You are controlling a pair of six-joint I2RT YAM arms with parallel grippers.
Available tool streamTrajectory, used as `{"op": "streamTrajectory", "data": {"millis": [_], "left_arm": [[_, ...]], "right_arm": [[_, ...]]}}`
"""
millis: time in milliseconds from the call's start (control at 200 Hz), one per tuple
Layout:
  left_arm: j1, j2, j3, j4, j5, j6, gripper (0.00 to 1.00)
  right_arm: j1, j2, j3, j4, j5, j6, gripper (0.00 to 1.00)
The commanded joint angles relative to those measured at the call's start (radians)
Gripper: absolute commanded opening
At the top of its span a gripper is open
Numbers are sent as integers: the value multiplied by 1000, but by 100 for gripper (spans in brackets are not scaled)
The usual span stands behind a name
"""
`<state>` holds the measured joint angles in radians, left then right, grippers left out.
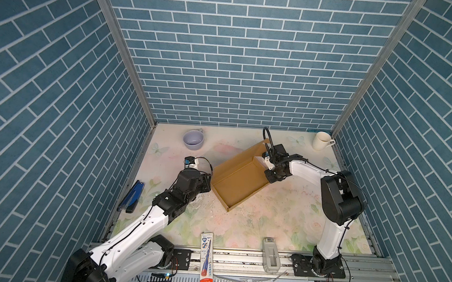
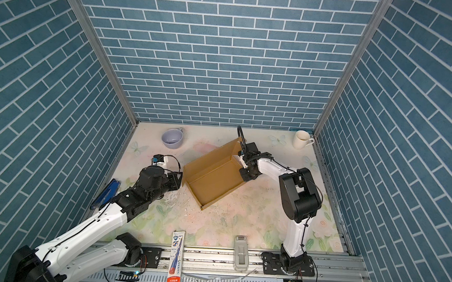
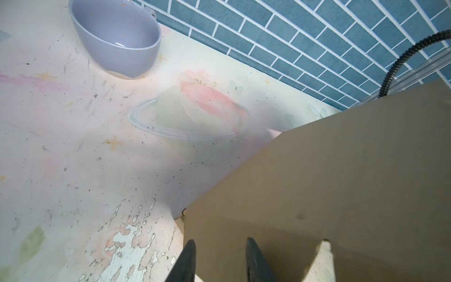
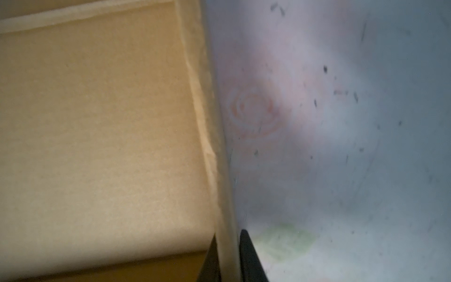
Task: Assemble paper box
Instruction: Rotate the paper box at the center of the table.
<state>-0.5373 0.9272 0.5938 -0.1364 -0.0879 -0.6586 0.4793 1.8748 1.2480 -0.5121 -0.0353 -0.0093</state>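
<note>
The paper box [image 1: 239, 182] [image 2: 213, 178] is a shallow brown cardboard tray lying at an angle mid-table, with its back flap standing up. My left gripper [image 1: 208, 182] [image 2: 179, 180] is at the box's left wall. In the left wrist view this gripper [image 3: 220, 241] is open, and the plain outer face of the cardboard [image 3: 341, 171] shows between its two dark fingers. My right gripper [image 1: 270, 176] [image 2: 245, 175] reaches over the box's right wall. In the right wrist view it [image 4: 229, 234] is shut on that wall [image 4: 97, 122], one finger inside and one outside.
A lilac bowl [image 1: 193, 141] [image 3: 117, 36] stands at the back left and a white mug [image 1: 323, 141] in the back right corner. A blue tool [image 1: 132, 196] lies along the left wall. A pen package [image 1: 206, 261] and a grey device [image 1: 270, 254] sit at the front edge.
</note>
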Motion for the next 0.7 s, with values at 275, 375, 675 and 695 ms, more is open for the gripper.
{"op": "streamTrajectory", "data": {"millis": [275, 375, 675, 695], "left_arm": [[29, 5, -41, 46, 47, 23, 36], [38, -6, -51, 49, 52, 21, 36], [43, -21, -78, 61, 53, 7, 36], [43, -20, -78, 60, 53, 8, 36]], "right_arm": [[25, -130, -186, 191, 92, 118, 49], [25, -138, -213, 296, 71, 89, 50], [26, -62, -180, 405, 35, 75, 48], [25, -57, -176, 406, 34, 79, 47]]}}
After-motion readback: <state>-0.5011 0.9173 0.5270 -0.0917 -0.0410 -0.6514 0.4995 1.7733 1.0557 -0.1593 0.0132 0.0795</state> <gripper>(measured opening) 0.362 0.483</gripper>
